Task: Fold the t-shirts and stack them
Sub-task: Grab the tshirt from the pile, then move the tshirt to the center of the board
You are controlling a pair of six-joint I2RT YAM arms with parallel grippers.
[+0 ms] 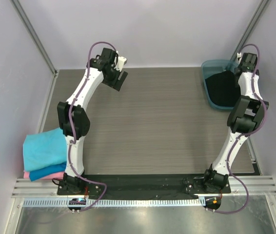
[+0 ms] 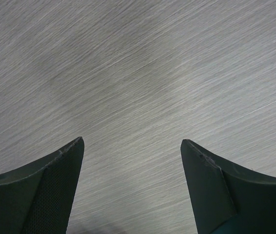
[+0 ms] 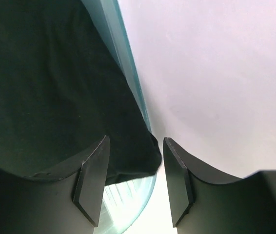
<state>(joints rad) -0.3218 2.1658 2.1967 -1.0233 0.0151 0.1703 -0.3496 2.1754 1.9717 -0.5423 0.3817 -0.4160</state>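
**Black t-shirt** (image 1: pixel 222 87). It is unfolded and bunched, and is lodged in the teal tray (image 1: pixel 207 68) at the far right corner of the counter (image 1: pixel 157 122). Most of the tray's floor is covered by it. The tray is judged to serve as the supply point from which the next shirt is drawn. In the right wrist view one edge of the cloth is seen lying against the tray's rim.

**Folded t-shirts.** Three are listed: turquoise shirt (image 1: pixel 43 148) on top, blue shirt (image 1: pixel 48 171) beneath it, pink shirt (image 1: pixel 27 174) at the bottom. The pile is set at the counter's near left edge, beside the base of the left arm. It is judged to be kept there so that the middle of the counter is left free for folding.

**Right fingers** (image 3: pixel 91 180). They are parted and clamped on nothing. The black cloth's edge is seen just beside one of them, at the tray's rim. Whether it is touched cannot be told.

**Right arm.** The elbow is bent high. The forearm is reached far out over the tray and the wrist is pointed down.

**Left fingers** (image 2: pixel 55 185). They are spread wide with nothing between them, above bare counter.

**Left arm.** It is stretched toward the far left of the counter with the wrist tipped down. It is judged to be standing by to help spread the shirt.
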